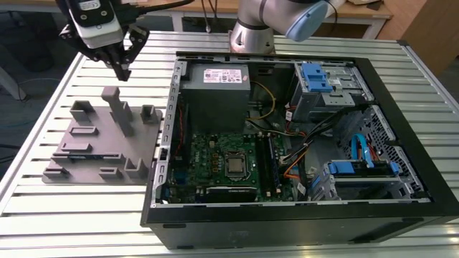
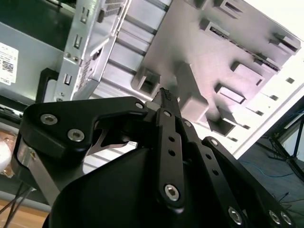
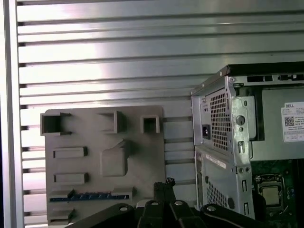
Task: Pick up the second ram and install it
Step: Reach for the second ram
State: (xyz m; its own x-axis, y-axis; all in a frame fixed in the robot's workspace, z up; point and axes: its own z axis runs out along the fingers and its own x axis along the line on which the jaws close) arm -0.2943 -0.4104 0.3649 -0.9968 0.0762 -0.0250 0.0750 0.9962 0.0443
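Item: gripper [image 1: 122,70], black, two-fingered, on the one arm; fingers pinched together with nothing between them, tips pointing down, as both wrist views confirm [image 2: 164,97] [image 3: 164,186]. It hangs in the air over the far part of the fixture plate [image 1: 100,146], touching nothing, so the pick has evidently not been made. Item: fixture plate, grey plastic, flat on the table [image 1: 72,215], with upright posts and shallow pockets; the tallest post [image 1: 118,110] rises close under the fingertips. Item: the second ram [image 1: 90,157], a thin blue-green strip standing on its long edge in a narrow pocket near the plate's front, well apart from the gripper; the first wrist view shows it as a dark blue line in that pocket [image 3: 90,195]. Held on edge, it probably offers its two flat faces to a grasp from above, and the pocket keeps it from tipping. Item: computer case [image 1: 287,217], black, laid on its side with the panel off, just beside the plate on the exterior view's right; this likely turns the motherboard [image 1: 215,148] upward so parts go in straight down. Item: long black memory slots [image 1: 272,161], beside the processor socket [image 1: 235,164]; whether a stick already sits in one cannot be told. Item: power supply [image 1: 215,97], grey, at the case's far end.
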